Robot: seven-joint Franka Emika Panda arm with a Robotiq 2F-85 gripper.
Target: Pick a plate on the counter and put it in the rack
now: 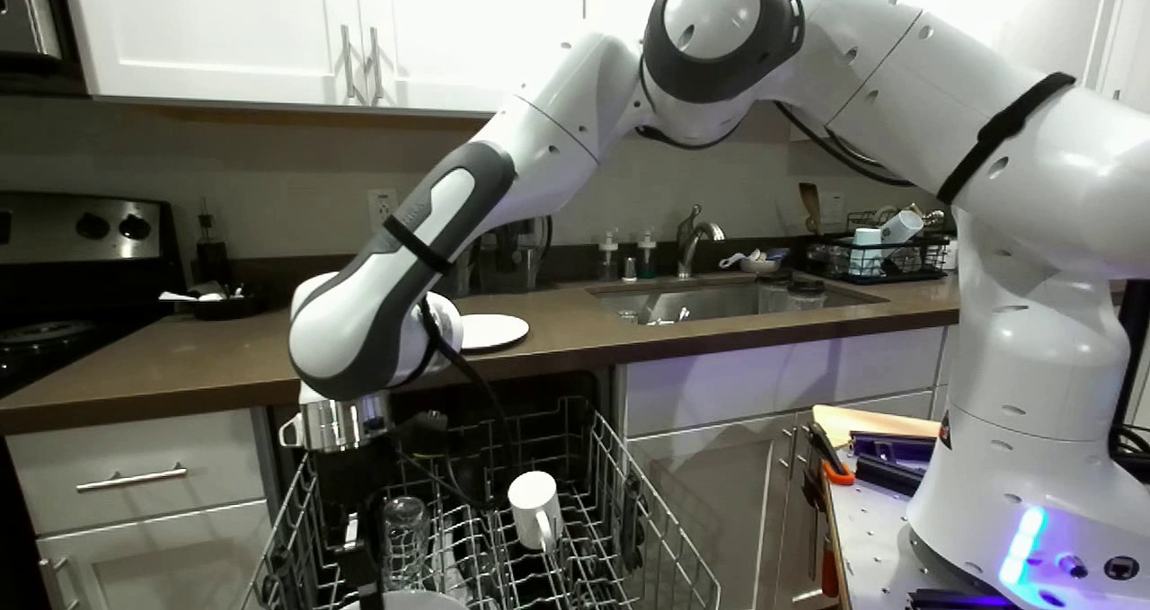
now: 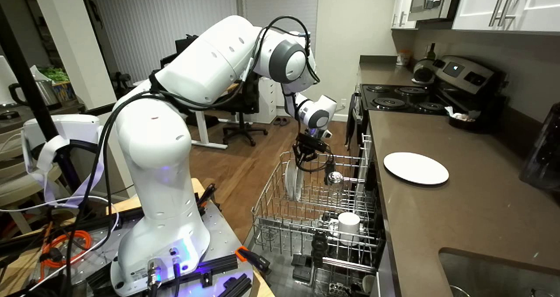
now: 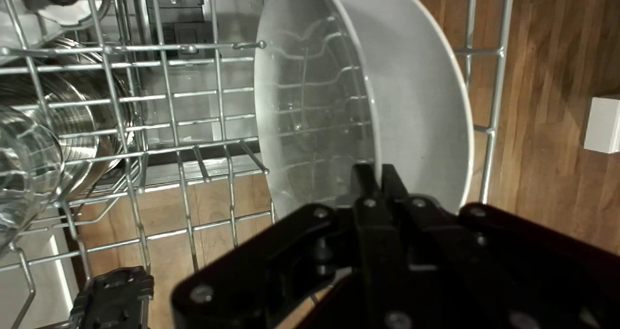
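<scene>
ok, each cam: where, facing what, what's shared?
In an exterior view: sits in front of the counter, facing the upper cabinets; arm and base show.
In an exterior view: near the sink, looking along the counter toward the stove; arm and base show too.
Wrist view: at the arm's end, looking down into the rack; the gripper shows, shut on a plate.
Both exterior views share arm, base, counter, rack and white mug.

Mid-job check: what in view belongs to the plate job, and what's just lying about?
For the job: gripper, gripped plate, dishwasher rack, counter, plate on the counter.

Just lying about: neighbouring racked plate, white mug, clear glass, black drying rack, black-and-orange tool.
</scene>
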